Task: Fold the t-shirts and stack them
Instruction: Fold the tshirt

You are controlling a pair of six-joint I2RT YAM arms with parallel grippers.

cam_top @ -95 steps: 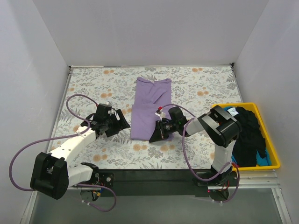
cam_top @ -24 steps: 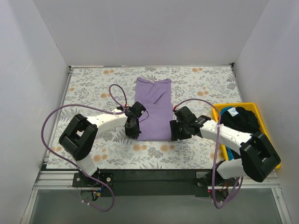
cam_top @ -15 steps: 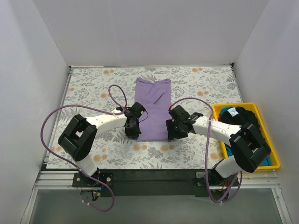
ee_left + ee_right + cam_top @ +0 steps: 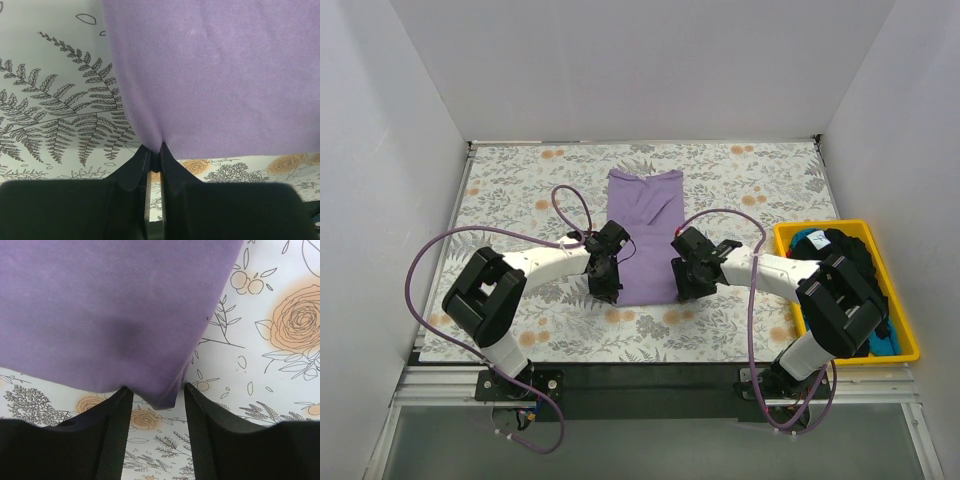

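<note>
Your lavender t-shirt (image 4: 645, 230) lies folded lengthwise mid-bench. The left end effector (image 4: 155, 150) pinches its near left corner, and the right end effector (image 4: 155, 390) stands spread with the near right corner between its fingers. The floral-print bench (image 4: 520, 190) sits within plain white walls (image 4: 640, 70), a yellow tray (image 4: 912, 350) of black and blue t-shirts (image 4: 855, 285) at its right edge.

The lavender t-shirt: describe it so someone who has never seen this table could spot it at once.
On the flower-patterned table, look at the middle, left of the yellow tray. The lavender t-shirt lies as a tall narrow strip, its near corners at the left gripper and right gripper. It alone is purple and spread out; the black and blue shirts sit bunched in the tray.
</note>
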